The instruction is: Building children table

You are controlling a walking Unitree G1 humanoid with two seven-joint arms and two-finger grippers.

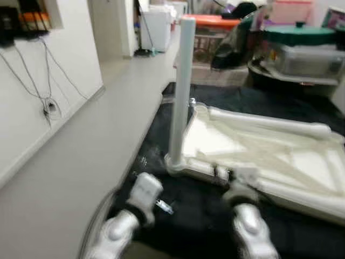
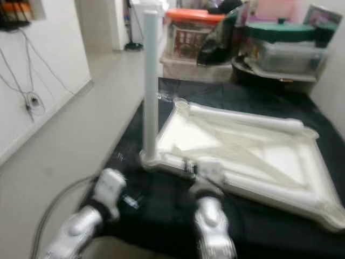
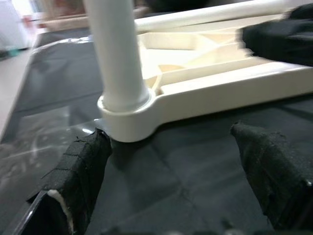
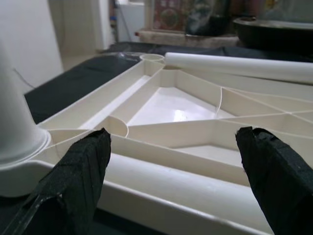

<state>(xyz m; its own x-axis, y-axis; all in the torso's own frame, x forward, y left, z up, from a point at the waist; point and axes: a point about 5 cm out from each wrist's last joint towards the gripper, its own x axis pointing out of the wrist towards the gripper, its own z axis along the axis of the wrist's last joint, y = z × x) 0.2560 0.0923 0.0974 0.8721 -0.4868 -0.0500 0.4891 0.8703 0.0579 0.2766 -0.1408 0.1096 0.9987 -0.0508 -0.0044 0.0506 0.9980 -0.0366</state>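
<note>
A cream plastic table top (image 1: 259,156) lies upside down on a black mat (image 1: 194,216). One white leg (image 1: 182,91) stands upright in its near left corner socket (image 3: 129,115). A second white leg (image 1: 269,121) lies across the top's far side. My left gripper (image 3: 171,139) is open and low over the mat, just short of the socket, one finger (image 3: 83,171) close beside it. My right gripper (image 4: 173,138) is open at the top's near rim (image 4: 161,188), its fingers spread wide over the ribbed underside.
A white wall with hanging cables (image 1: 46,102) runs along the left, with grey floor (image 1: 81,151) between it and the mat. Storage boxes, an orange lid (image 1: 215,21) and a green-lidded tub (image 1: 299,35) crowd the back. A grey hose (image 2: 54,205) curls by my left arm.
</note>
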